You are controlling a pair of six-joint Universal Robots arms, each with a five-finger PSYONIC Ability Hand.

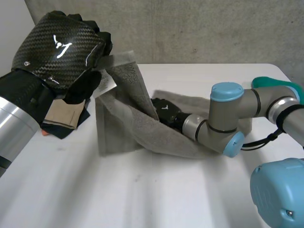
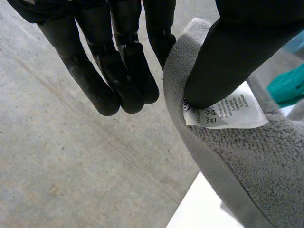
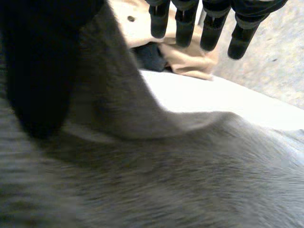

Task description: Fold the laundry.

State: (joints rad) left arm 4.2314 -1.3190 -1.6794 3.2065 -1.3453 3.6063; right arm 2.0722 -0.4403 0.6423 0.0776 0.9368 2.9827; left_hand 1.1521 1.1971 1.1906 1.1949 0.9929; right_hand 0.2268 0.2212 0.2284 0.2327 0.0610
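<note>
A grey fleece towel (image 1: 123,128) lies partly folded on the white table (image 1: 142,199). My left hand (image 1: 57,47) is raised at the far left and holds one towel corner up in the air. In the left wrist view its thumb (image 2: 228,57) pinches the towel (image 2: 247,166) at the white care label (image 2: 232,111), with the fingers (image 2: 118,71) straight beside it. My right hand (image 1: 164,110) lies low in the towel's middle, inside the fold, partly hidden by the lifted cloth. Its fingers (image 3: 185,28) are straight above the towel (image 3: 166,180), holding nothing.
A pile of tan (image 1: 64,114) and dark clothes sits at the table's left edge, beyond my right hand's fingertips as tan cloth (image 3: 185,57). A teal thing (image 1: 266,81) lies at the far right. A concrete wall (image 1: 199,28) rises behind the table.
</note>
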